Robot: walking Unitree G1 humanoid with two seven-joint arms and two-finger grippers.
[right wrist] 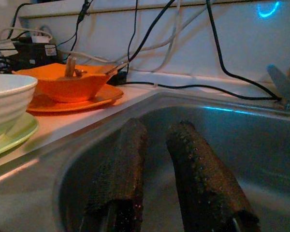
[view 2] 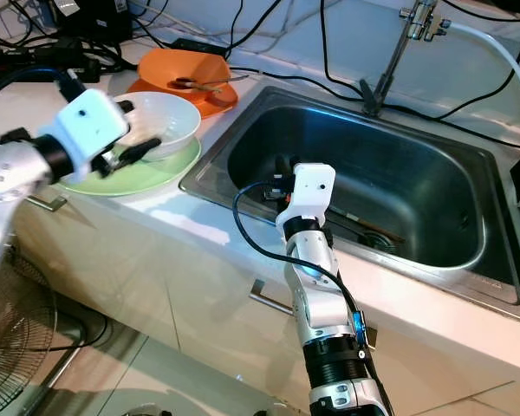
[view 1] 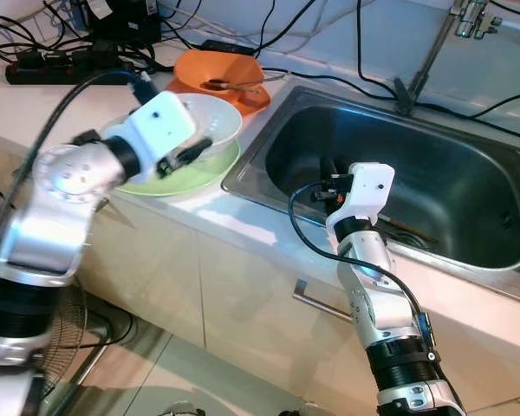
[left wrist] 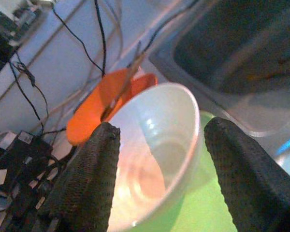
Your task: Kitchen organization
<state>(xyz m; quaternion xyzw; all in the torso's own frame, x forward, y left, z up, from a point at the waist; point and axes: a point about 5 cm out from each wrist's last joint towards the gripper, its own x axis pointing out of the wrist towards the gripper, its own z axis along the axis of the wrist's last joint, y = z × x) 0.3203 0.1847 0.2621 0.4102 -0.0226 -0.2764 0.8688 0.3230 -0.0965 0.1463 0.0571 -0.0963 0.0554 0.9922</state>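
A white bowl (view 1: 210, 120) sits on a light green plate (view 1: 184, 180) on the counter, left of the sink (view 1: 253, 184). My left gripper (view 1: 193, 151) is open at the bowl's near rim. In the left wrist view its two fingers (left wrist: 91, 180) stand either side of the bowl (left wrist: 154, 150), not closed on it. Behind them an orange bowl (view 1: 218, 71) with a spoon in it rests on an orange plate (view 1: 250, 100). My right gripper (view 1: 329, 166) hangs over the sink basin, its fingers (right wrist: 121, 169) a small gap apart and holding nothing.
Thin utensils (view 1: 409, 230) lie on the sink bottom near the drain (view 2: 378, 239). A faucet (view 1: 466, 17) stands at the back. Black cables and a power strip (view 1: 59, 66) run along the wall. A fan (view 2: 16, 340) stands on the floor beside the cabinet.
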